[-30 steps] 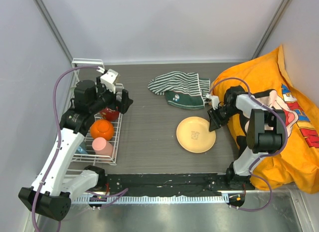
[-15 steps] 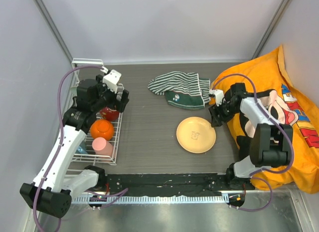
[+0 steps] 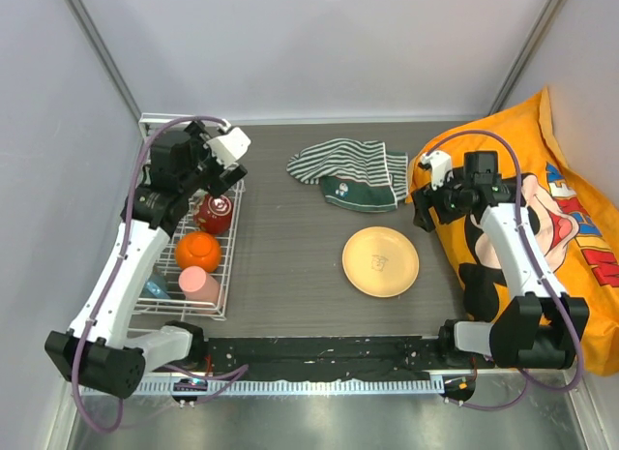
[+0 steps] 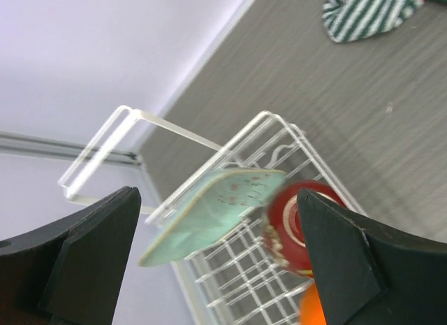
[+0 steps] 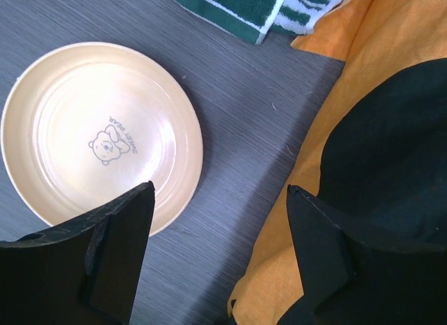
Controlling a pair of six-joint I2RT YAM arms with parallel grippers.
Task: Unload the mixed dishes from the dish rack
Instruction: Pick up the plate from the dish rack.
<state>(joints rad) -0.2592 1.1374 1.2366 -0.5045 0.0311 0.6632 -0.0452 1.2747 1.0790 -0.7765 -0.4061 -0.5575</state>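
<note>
My left gripper is spread as wide as it goes and holds nothing. It hangs over the far end of the white wire-grid dish rack, and from the wrist camera I see two dishes between its fingers, below them. One is the pale green rectangular divided tray, leaning tilted against the wires. The other is the dark red bowl, just beside the tray on its right.

From the top camera, the rack sits at the left edge of the grey wood-grain table. The red bowl is nearest its far end, then the orange-yellow mug, then the pink cup closest to me. A bit of blue shows left of the cup, possibly the mug's handle, but my arm hides too much to be sure.

My right gripper is released too, fingers apart with nothing between them. It is raised above the table's right side, over the edge of the orange printed fabric. The tan round plate lies flat on the table, out of the rack and clear of the fingers. A small bear print is at its centre. The striped green-white cloth lies just beyond the plate.
</note>
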